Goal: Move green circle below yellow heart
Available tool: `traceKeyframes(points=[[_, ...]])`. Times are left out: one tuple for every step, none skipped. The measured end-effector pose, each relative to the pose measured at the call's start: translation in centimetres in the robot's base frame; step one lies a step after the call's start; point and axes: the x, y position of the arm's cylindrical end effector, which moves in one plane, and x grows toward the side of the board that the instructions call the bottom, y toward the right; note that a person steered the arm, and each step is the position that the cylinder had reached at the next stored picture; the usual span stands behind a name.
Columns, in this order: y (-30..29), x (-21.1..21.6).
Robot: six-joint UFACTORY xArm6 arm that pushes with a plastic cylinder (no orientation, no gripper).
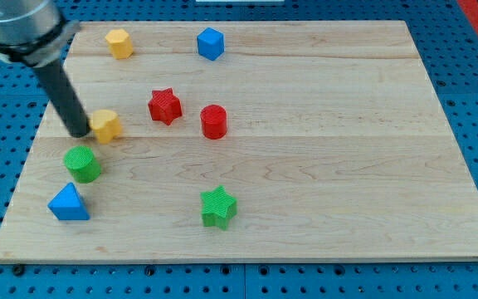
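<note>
Rod's lower end—my tip (81,133)—touches yellow heart (105,125) on its left; green circle (82,164) just below; nothing held.

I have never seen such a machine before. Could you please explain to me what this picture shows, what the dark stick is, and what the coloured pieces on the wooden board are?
This is one camera picture looking down at a wooden board on a blue perforated base. The dark stick belongs to a robot arm. It has no grasping end effector; it only pushes blocks by sliding my tip along the board, so nothing is held.

My tip is right beside the yellow heart, on its left in the view. The green circle sits just below them. Also there: a blue triangle, a green star, a red star, a red cylinder, a yellow hexagon and a blue block.
</note>
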Motion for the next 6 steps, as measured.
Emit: traceKeyframes(points=[[4.7, 0.0], [1.0, 0.0], [-4.1, 0.2], [-4.5, 4.3], [-4.4, 7.2], [1.6, 6.9]])
